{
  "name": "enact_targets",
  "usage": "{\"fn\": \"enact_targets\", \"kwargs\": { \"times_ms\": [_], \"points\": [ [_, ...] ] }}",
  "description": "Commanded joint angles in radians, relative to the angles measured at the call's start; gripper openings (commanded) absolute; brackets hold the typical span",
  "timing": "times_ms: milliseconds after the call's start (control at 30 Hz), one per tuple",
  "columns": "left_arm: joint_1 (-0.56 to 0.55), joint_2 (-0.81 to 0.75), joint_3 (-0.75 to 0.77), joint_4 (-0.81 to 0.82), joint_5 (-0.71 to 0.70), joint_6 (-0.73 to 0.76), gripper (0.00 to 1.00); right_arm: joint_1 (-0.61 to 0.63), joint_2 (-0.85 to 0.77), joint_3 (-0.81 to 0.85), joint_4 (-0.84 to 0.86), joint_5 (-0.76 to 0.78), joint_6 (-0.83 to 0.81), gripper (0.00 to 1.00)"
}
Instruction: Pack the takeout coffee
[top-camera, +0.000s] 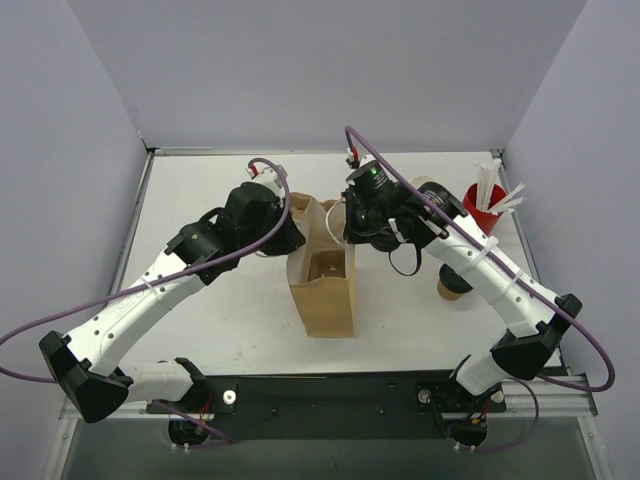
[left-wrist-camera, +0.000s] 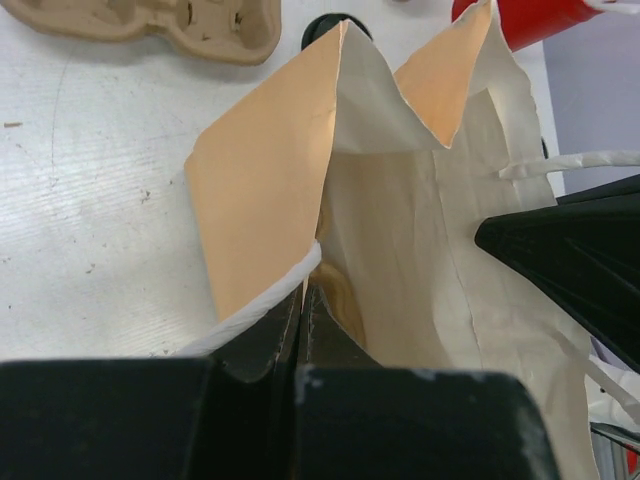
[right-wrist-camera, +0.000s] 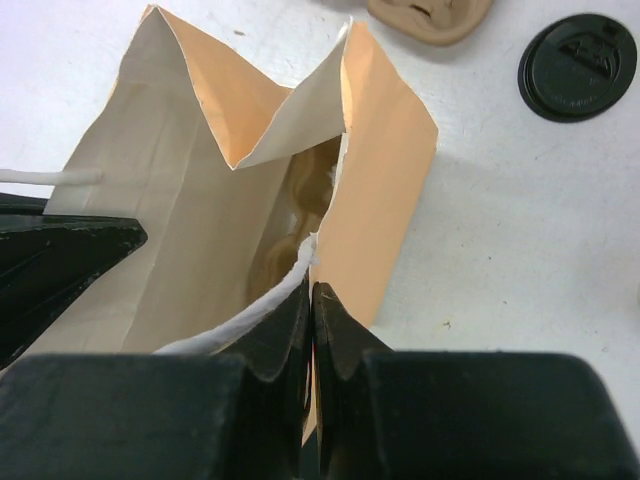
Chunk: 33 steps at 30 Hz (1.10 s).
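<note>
A brown paper bag (top-camera: 330, 305) stands open mid-table. My left gripper (top-camera: 296, 240) is shut on its left rim, seen close in the left wrist view (left-wrist-camera: 303, 295) beside a white handle cord. My right gripper (top-camera: 349, 237) is shut on the opposite rim, seen close in the right wrist view (right-wrist-camera: 313, 290). The bag also shows in the left wrist view (left-wrist-camera: 260, 190) and the right wrist view (right-wrist-camera: 385, 190), and a tan moulded shape (right-wrist-camera: 290, 225) lies deep inside it. The tan takeout coffee cup (top-camera: 452, 287) stands right of the bag, partly hidden under my right arm.
A red cup with white straws (top-camera: 485, 205) stands at the back right. A brown pulp carrier (left-wrist-camera: 150, 25) and a black lid (right-wrist-camera: 578, 65) lie on the table beyond the bag. Purple walls close in the left, right and back.
</note>
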<state>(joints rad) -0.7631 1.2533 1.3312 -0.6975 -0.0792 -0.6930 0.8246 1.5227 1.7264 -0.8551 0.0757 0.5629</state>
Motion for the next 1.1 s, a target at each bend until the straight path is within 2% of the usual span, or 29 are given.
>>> {"fn": "enact_targets", "kwargs": {
  "times_ms": [0,67,133,200,267,367,667,733,933,1067],
  "points": [
    [-0.001,-0.017,0.088,-0.023,-0.011,0.023,0.00,-0.001,-0.001,0.078,-0.028,0.022,-0.017,0.00],
    [-0.001,-0.018,0.079,-0.020,-0.016,0.026,0.00,-0.004,0.001,0.056,-0.030,0.030,-0.018,0.00],
    [0.001,-0.017,0.008,0.004,-0.022,0.020,0.00,-0.002,0.005,0.013,-0.010,0.038,-0.011,0.00],
    [0.002,-0.011,-0.097,0.045,0.002,0.003,0.00,-0.002,0.001,-0.106,0.078,0.024,-0.006,0.00],
    [-0.002,0.000,-0.136,0.105,0.018,-0.013,0.00,-0.005,0.005,-0.190,0.125,0.007,0.014,0.00],
    [-0.001,0.000,-0.132,0.110,0.012,-0.010,0.00,-0.001,0.004,-0.197,0.133,-0.001,0.019,0.00],
    [-0.002,-0.006,0.069,0.003,-0.030,0.044,0.00,-0.004,-0.021,-0.004,0.054,0.030,-0.009,0.01],
    [-0.001,-0.014,0.075,-0.010,-0.030,0.046,0.00,-0.004,-0.030,0.010,0.047,0.032,-0.011,0.02],
    [0.001,-0.009,-0.035,0.039,-0.024,0.029,0.00,-0.005,-0.018,-0.092,0.088,0.021,0.000,0.06],
    [0.002,0.014,-0.113,0.092,-0.011,0.010,0.00,-0.013,-0.007,-0.185,0.136,0.003,0.008,0.12]
  ]
}}
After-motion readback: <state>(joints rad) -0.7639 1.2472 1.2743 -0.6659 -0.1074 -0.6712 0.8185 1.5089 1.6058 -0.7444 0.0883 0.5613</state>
